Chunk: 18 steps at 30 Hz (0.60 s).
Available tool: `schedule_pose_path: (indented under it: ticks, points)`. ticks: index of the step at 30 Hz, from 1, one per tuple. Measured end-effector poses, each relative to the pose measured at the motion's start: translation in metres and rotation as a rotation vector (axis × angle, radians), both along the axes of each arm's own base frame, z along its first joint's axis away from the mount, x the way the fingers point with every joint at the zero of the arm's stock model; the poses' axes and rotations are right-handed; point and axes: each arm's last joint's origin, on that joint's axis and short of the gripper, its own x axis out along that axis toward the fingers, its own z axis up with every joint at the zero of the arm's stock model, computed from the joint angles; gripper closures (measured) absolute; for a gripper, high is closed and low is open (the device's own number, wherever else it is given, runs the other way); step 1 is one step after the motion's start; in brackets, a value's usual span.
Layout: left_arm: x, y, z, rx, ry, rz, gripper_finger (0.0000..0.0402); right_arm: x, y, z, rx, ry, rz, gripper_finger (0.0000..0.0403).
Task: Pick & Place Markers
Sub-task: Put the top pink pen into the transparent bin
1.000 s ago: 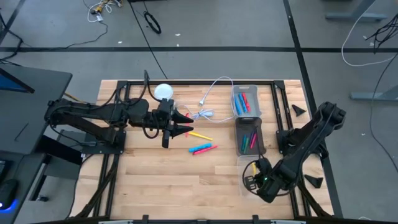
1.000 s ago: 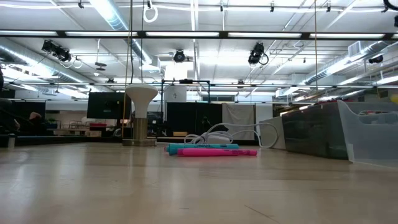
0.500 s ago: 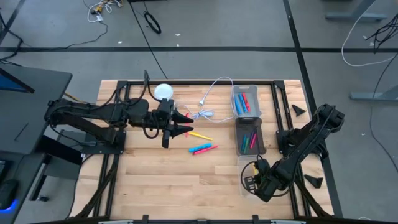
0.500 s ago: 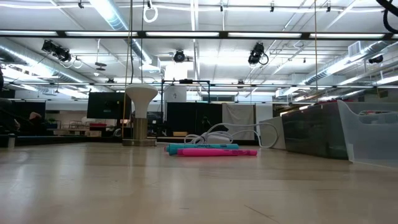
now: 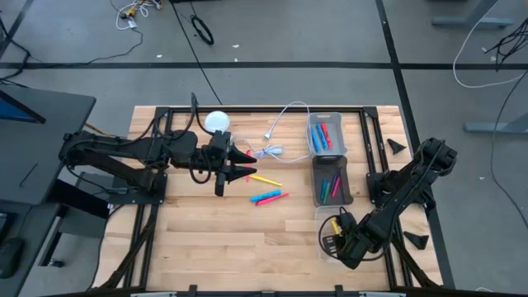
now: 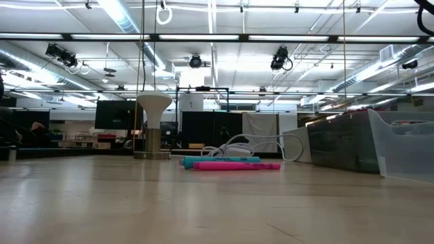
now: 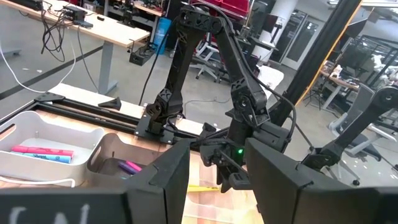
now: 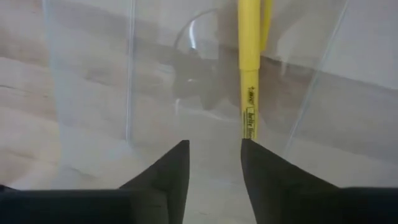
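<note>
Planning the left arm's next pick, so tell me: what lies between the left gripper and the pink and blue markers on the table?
In the high view, only a yellow marker lies between the left gripper and the pink and blue markers.

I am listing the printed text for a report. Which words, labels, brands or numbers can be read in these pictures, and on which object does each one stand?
Yellow marker, right wrist view: black print runs along its barrel, and it reads 'BIC' and 'brite liner'.
Markers in the bins and on the table: too small to show any print.
No other text, number or sign is readable in any view.
</note>
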Motion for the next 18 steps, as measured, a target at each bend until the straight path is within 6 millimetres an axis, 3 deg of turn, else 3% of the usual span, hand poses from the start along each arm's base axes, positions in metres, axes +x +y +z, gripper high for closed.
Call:
schedule_pose_path:
  ticks: [8,18]
  points:
    - [0.0,0.0,0.0,0.0,0.0,0.0,0.0241,0.0,-0.003,0.011,-0.008,-0.092,-0.001,0.0263]
    - [0.0,0.0,0.0,-0.029,0.001,0.003,0.0241,-0.012,-0.034,0.049,-0.047,-0.165,0.046,0.0282]
